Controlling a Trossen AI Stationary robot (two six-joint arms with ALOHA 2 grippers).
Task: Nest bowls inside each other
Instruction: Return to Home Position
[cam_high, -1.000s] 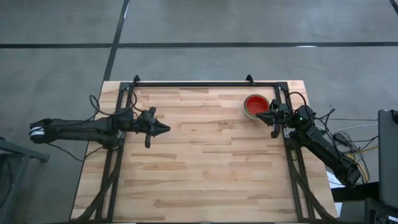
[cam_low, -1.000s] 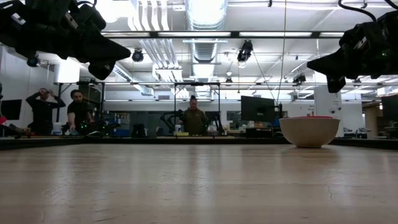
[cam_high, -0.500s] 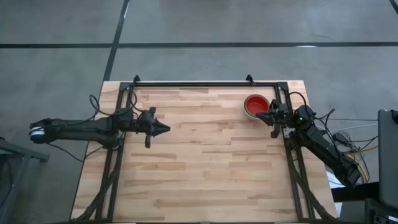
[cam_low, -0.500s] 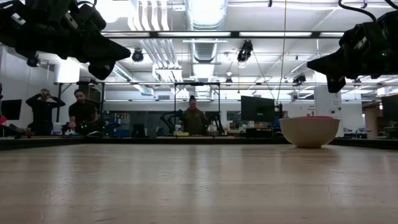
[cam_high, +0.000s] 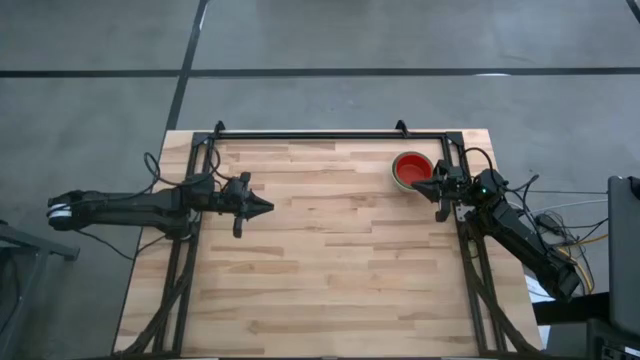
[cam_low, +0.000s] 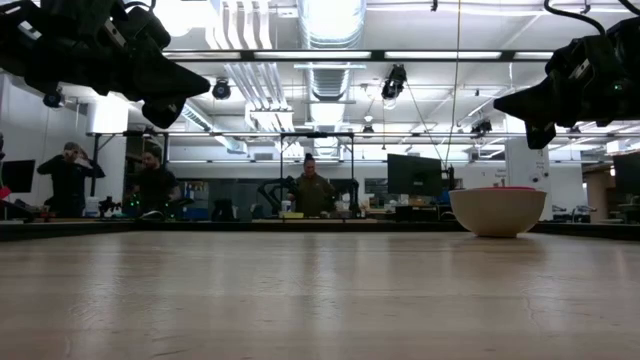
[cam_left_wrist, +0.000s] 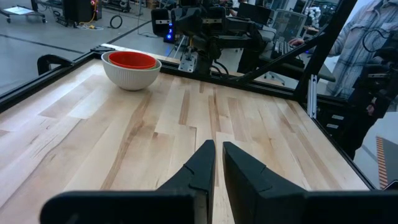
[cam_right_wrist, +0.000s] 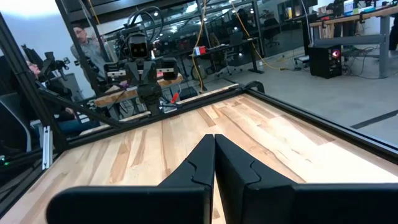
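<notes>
**A:** Where do the bowls sit?

**B:** There's one stack of bowls (cam_high: 411, 169) near the far right edge of the bench (cam_high: 330, 280). The red bowl (cam_left_wrist: 132, 60) is innermost and the pale bowl (cam_left_wrist: 130, 76) is outermost. A green rim shows between them.

**A:** And the arms?

**B:** The left end effector (cam_high: 268, 206) hangs over the bench's left side, clenched on nothing. The right end effector (cam_high: 418, 184) is just beside the stack, also clenched and empty.

**A:** How would the stack handle?

**B:** It's likely light, stiff, slick plastic. I'd pinch the rim wall, since pushing the side might slide the whole nest.
</notes>
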